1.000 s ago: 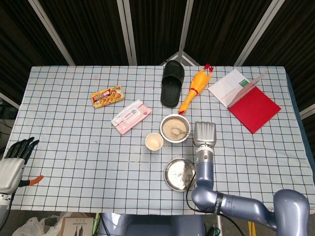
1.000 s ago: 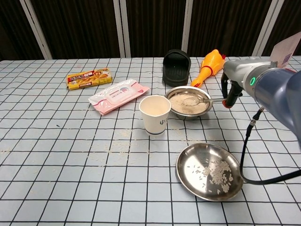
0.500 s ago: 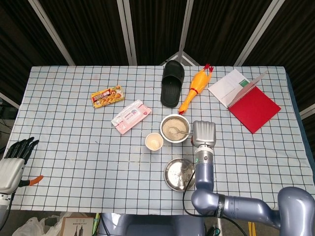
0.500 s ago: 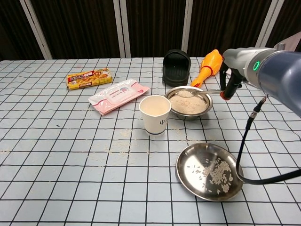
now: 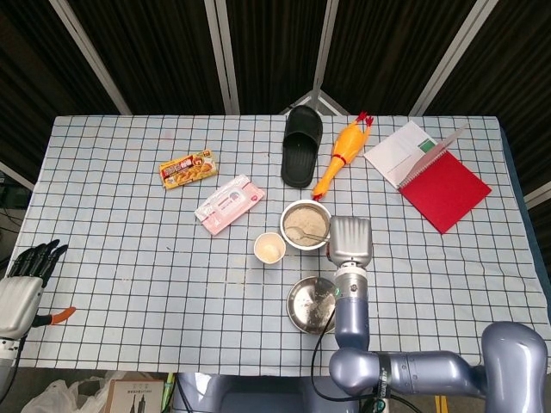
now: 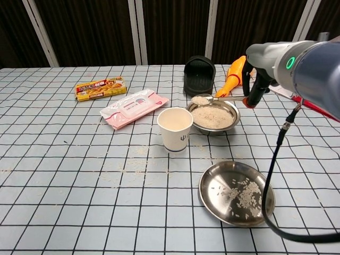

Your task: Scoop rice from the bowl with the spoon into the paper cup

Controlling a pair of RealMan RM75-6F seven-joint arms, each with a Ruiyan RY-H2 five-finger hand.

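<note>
Right hand [image 5: 350,239] grasps the handle end of the spoon [image 6: 212,99], and in the chest view the spoon sits raised over the far-left rim of the bowl [image 6: 213,116] with a small heap of rice in its scoop; how the fingers wrap the handle is hidden behind the wrist. Left hand [image 5: 23,284] hangs off the table's left edge, far from the work, and seems to grasp nothing, its fingers released and spread open. The paper cup [image 6: 175,129] stands upright just left of the bowl, close but not touching. I judge the spoon thin, stiff and smooth, so it could roll in the grip; holding it far back at the handle keeps the hand clear of cup and bowl but makes the scoop harder to keep level. Rice is loose and light and will slide off at the slightest tilt, as the grains scattered on the checked cloth [image 6: 79,186] suggest. The cup looks light and easy to tip, so the spoon should not knock its rim
</note>
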